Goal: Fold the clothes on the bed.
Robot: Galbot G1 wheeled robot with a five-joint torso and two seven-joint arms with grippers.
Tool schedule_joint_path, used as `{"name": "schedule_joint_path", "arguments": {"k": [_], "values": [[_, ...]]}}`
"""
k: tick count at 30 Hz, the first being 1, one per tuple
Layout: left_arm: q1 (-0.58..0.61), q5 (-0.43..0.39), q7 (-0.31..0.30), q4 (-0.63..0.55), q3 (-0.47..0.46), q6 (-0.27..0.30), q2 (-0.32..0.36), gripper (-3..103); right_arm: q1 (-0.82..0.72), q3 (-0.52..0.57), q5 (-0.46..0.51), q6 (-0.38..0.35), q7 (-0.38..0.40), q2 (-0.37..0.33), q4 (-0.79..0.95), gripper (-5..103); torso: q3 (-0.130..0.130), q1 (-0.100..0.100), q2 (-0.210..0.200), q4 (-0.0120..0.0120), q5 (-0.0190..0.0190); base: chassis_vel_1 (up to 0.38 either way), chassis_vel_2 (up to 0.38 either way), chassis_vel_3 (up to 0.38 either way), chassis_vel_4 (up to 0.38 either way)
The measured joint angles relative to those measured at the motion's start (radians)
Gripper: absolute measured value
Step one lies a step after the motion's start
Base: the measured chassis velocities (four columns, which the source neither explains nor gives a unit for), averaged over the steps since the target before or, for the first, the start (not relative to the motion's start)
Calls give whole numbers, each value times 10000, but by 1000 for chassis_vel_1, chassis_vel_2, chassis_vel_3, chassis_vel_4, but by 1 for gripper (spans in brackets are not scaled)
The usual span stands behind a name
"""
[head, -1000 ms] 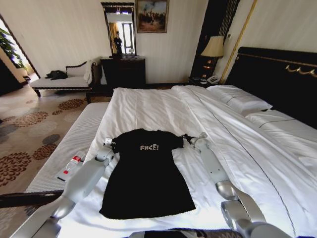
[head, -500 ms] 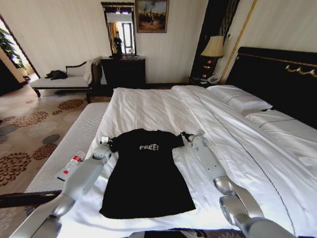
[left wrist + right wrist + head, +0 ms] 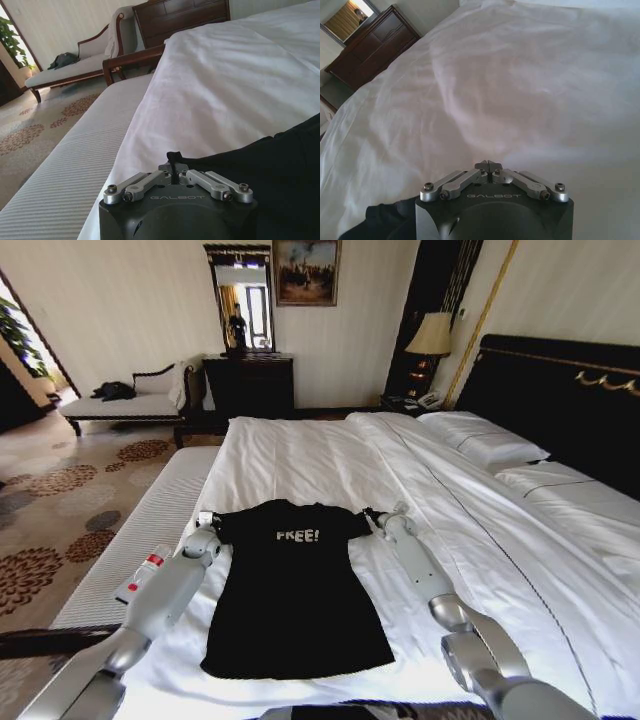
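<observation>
Head view: black short-sleeved soft-fabric T-shirt [image 3: 295, 585] with white "FREE!" lettering lies flat on the large white-sheeted bed [image 3: 330, 455] with its dark headboard, collar toward the far end. Left gripper [image 3: 211, 522] at the shirt's left sleeve; left wrist view shows jaws closed, pinching black cloth [image 3: 280, 170]. Right gripper [image 3: 372, 514] at the right sleeve, jaws closed together; whether cloth is caught, cannot tell.

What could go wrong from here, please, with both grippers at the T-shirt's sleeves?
The left gripper pinches only a sliver of the black T-shirt, so the sleeve could slip free. The right gripper looks shut with no cloth visible between its tips; it may lift nothing, skewing the fold on the bed.
</observation>
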Motion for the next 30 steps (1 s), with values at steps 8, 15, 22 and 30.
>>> {"name": "schedule_joint_path", "arguments": {"k": [8, 15, 22, 30], "values": [[145, -197, -172, -472, -81, 213, 116, 19, -736, 165, 36, -26, 208, -331, 1046, 25, 0, -1, 1, 1, 1, 0, 0, 0, 0], [749, -375, -381, -1547, -494, 242, 552, 45, -1868, 988, 709, -217, 733, -1149, 2876, 52, -1, -1, 0, -2, 4, 0, 0, 0, 0], [2571, -641, -439, -3685, -1256, 159, 1322, 73, -4599, 2394, 1845, -822, 1110, -2507, 5662, 79, -2, -2, 1, -16, 7, 0, 0, 0, 0], [6301, -652, 96, -6640, -2967, -237, 1727, 98, -7751, 3309, 2641, -1188, 1111, -3158, 8845, 100, -4, -6, 5, 2, -1, 0, 0, 0, 0]]}}
